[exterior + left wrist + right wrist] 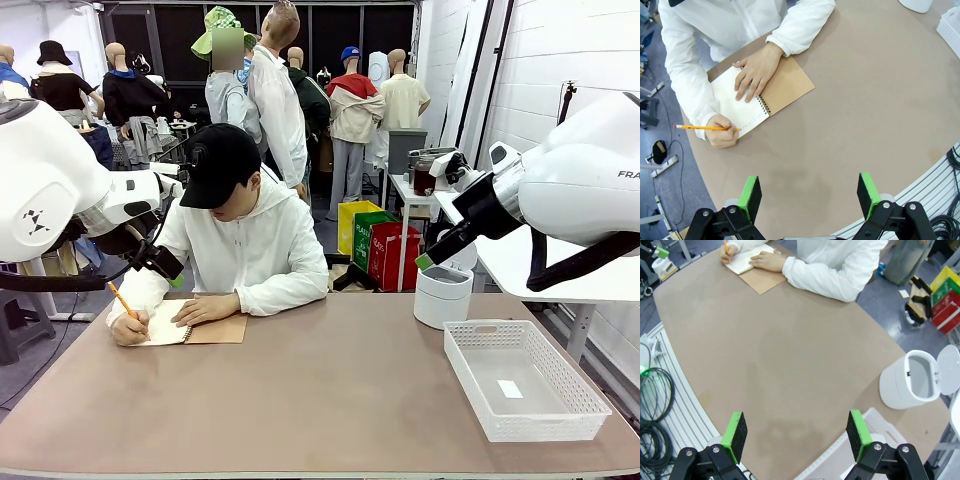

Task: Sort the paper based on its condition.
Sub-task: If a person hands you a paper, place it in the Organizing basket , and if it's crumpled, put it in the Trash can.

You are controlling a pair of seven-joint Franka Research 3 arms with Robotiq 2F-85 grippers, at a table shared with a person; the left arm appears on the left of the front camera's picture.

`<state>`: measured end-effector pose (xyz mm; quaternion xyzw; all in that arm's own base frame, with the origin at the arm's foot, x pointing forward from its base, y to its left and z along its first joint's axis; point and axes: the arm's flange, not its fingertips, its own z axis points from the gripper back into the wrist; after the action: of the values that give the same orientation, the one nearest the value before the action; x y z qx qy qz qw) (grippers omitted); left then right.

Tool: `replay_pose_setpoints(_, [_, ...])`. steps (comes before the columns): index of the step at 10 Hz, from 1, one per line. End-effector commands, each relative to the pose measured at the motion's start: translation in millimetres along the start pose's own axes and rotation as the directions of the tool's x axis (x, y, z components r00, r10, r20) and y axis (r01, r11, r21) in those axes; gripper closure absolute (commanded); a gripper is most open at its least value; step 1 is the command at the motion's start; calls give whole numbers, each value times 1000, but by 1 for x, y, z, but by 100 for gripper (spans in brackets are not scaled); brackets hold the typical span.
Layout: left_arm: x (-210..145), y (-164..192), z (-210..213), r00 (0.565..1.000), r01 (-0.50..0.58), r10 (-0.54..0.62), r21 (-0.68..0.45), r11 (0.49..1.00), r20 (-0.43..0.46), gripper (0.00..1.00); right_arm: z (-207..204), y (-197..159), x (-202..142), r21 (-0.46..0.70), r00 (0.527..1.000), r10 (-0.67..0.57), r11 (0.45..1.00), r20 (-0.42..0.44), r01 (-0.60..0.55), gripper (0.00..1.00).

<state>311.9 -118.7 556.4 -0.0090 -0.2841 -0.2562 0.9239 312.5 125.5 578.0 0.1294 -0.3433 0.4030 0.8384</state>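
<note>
Sorting not begun: person (250, 240) writing in spiral notebook (765, 95), far left. Released and empty: left gripper (809, 192), right gripper (796, 432). Next probably needs a loose sheet; basket (468, 385) and lidded bin (443, 298) on the right.

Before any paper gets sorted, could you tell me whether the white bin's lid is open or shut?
Open: the white bin stands upright with its lid swung back, so its hollow inside shows from above.

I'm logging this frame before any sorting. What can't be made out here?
- Writing on the notebook page: too small in left wrist view, partly under the person's hand.
- White piece in the basket: too small in front view to identify.
- Basket in right wrist view: cut off by the bottom edge.
</note>
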Motion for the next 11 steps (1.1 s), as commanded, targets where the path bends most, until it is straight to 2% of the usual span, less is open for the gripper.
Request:
replay_pose_setpoints(1, [0, 1, 1, 1000, -4, 4, 0, 1000, 7, 0, 0, 0, 0, 4, 1000, -4, 1000, 2, 3, 0])
replay_pose_setpoints(11, [0, 1, 1, 1000, -4, 4, 0, 1000, 7, 0, 0, 0, 0, 4, 1000, -4, 1000, 2, 3, 0])
